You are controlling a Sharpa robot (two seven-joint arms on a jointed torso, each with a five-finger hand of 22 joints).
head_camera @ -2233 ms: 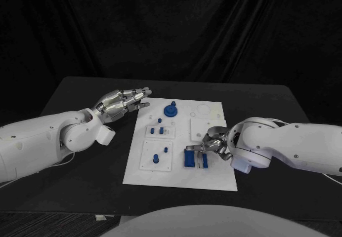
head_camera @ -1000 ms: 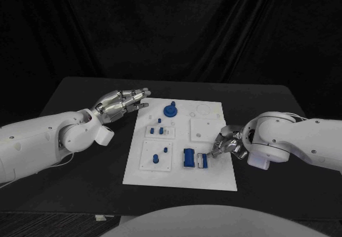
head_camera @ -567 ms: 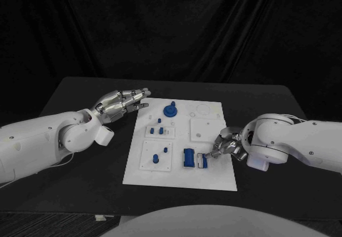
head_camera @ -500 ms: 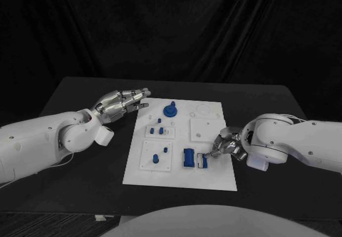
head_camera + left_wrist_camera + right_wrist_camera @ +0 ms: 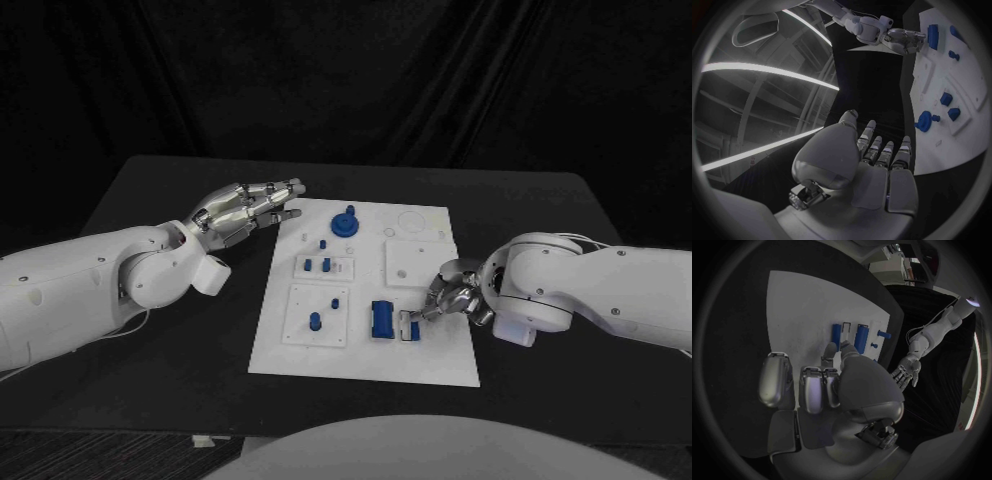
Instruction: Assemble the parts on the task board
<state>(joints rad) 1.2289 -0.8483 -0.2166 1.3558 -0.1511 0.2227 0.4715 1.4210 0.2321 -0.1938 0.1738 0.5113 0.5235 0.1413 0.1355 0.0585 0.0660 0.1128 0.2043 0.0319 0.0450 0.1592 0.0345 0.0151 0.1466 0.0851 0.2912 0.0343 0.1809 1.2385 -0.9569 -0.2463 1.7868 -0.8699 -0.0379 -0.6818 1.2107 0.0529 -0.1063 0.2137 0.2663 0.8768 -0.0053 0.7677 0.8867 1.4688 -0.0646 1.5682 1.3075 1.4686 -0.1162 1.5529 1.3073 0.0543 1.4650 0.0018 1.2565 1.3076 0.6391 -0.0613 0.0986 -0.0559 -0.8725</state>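
The white task board (image 5: 433, 350) lies mid-table. On it are a blue round knob (image 5: 345, 224), two small blue pieces (image 5: 317, 265), two blue pegs (image 5: 315, 321) and a pair of blue blocks (image 5: 382, 319) near the front right. My right hand (image 5: 450, 298) hovers at the board's right edge with its fingers curled in, the tips just beside the smaller block (image 5: 408, 326); I see nothing in it. The right wrist view shows those blocks (image 5: 836, 333) just past the fingertips (image 5: 828, 347). My left hand (image 5: 248, 210) is open with fingers spread, above the table by the board's far left corner.
Black table (image 5: 173, 350) surrounds the board on every side. In the left wrist view the knob (image 5: 924, 121) lies beyond my left hand (image 5: 873, 165), with the right hand (image 5: 901, 40) far off by a block (image 5: 932, 36).
The right hand came off the blue blocks and drew back to the board's right edge, then edged slightly left towards them again. The left hand has stayed put.
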